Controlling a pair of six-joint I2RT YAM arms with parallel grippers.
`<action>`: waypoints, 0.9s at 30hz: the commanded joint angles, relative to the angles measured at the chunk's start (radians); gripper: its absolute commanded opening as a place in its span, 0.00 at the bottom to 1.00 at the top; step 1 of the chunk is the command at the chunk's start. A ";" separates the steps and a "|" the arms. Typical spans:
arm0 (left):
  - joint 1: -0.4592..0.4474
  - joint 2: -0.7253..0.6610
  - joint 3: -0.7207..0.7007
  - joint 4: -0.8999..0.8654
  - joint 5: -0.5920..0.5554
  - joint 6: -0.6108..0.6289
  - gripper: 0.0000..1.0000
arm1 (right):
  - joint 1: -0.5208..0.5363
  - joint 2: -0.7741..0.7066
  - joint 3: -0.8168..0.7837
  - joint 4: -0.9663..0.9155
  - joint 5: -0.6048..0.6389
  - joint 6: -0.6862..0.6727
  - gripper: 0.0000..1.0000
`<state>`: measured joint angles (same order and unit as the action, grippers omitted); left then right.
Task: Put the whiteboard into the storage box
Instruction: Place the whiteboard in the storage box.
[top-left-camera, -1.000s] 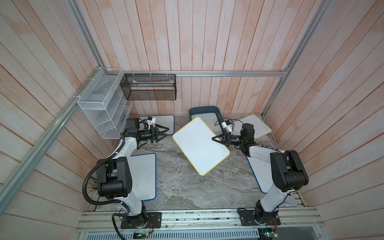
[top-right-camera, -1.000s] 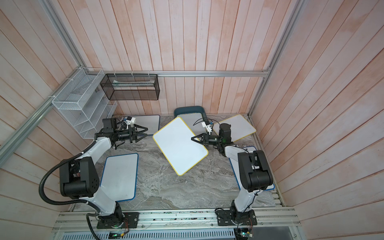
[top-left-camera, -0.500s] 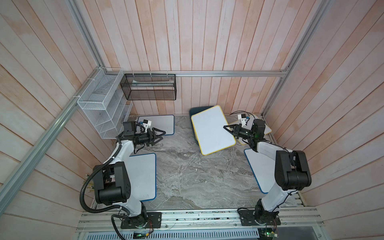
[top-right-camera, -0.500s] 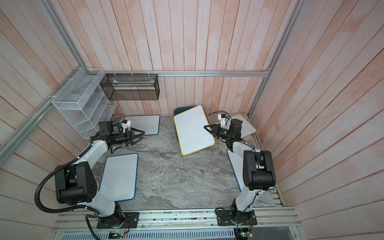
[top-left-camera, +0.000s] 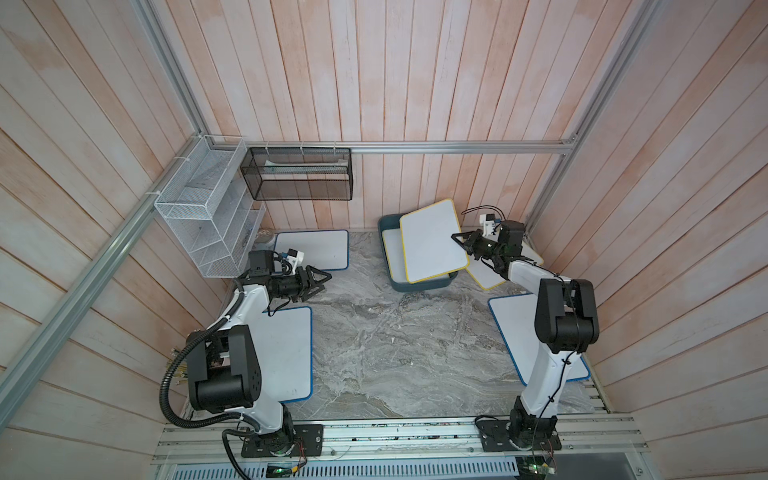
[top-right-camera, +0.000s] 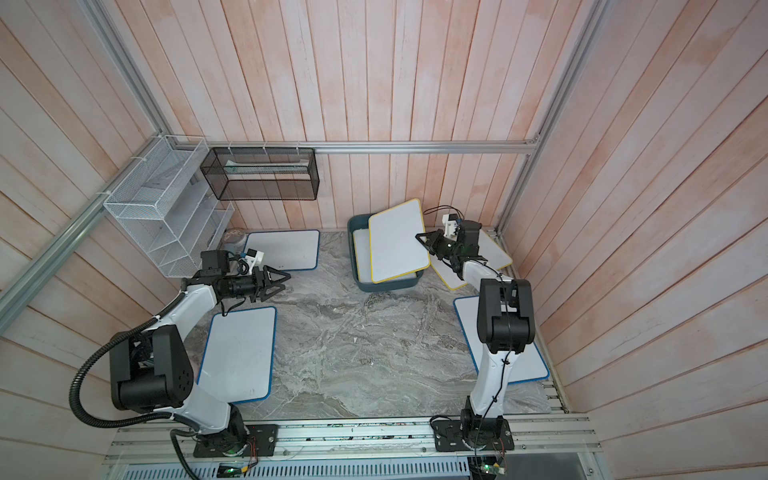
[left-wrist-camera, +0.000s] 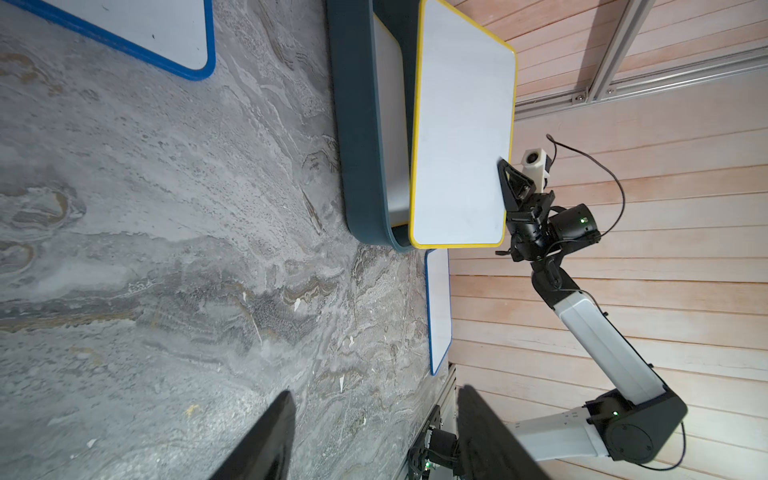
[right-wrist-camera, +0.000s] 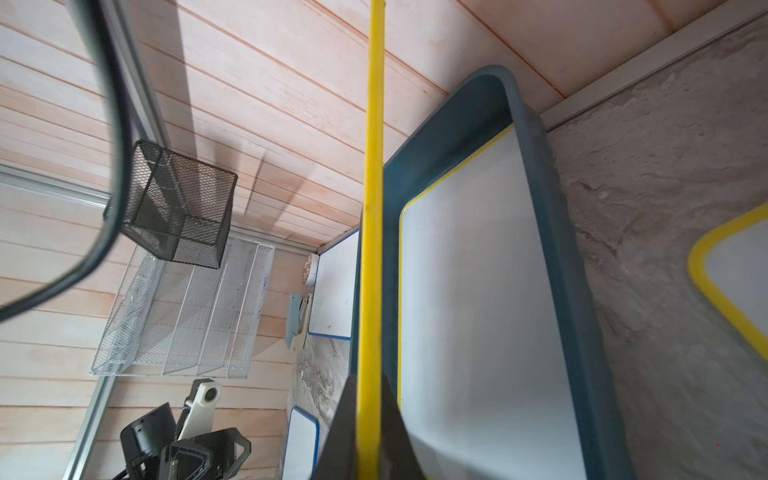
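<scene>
bench (top-left-camera: 374, 353): grey marbled top; middle bare now, where the carried board hung a second ago; blue-edged boards (top-left-camera: 286, 353) flat along both sides, unmoved.
storage box (top-left-camera: 419, 286): dark teal tub toward the back wall, right of centre; same place as before; now largely covered from above.
whiteboard (top-left-camera: 432, 241): yellow-edged; brought from mid-bench and turned from a diagonal to roughly in line with the box. Over the box now, tilted, gripped long edge high, opposite long edge low toward the box floor. Near corner overhanging the right-hand rim; touching it or not, cannot tell. Not yet inside.
board in box (top-left-camera: 392, 253): second yellow-edged board, flat on the box floor, partly hidden under the carried one; unchanged.
spare board (top-left-camera: 484, 276): yellow-edged, flat on the bench just beside the box, under the right arm.
right tool (top-left-camera: 456, 237): clenched on the whiteboard's yellow long edge, seen edge-on in the right wrist view; swung from bench centre to the box side.
left tool (top-left-camera: 324, 282): released, empty, spread as wide as before; well apart from the box, drawn back slightly.
task reading: carry judged done; lowering, squaring to the walls and letting go remain. Overhanging corner likely to catch the rim.
</scene>
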<state>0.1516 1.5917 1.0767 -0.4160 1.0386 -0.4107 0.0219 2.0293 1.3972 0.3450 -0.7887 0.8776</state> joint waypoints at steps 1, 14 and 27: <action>0.002 -0.027 -0.014 -0.004 0.001 0.024 0.64 | 0.016 0.022 0.075 -0.013 0.006 -0.029 0.00; 0.002 -0.025 -0.018 0.009 0.011 0.012 0.64 | 0.123 0.177 0.210 -0.065 0.054 -0.025 0.00; 0.002 -0.027 -0.029 0.019 0.012 0.009 0.64 | 0.159 0.145 0.348 -0.451 0.254 -0.282 0.48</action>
<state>0.1516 1.5852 1.0580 -0.4114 1.0393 -0.4107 0.1864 2.2326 1.7103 0.0132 -0.6018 0.6937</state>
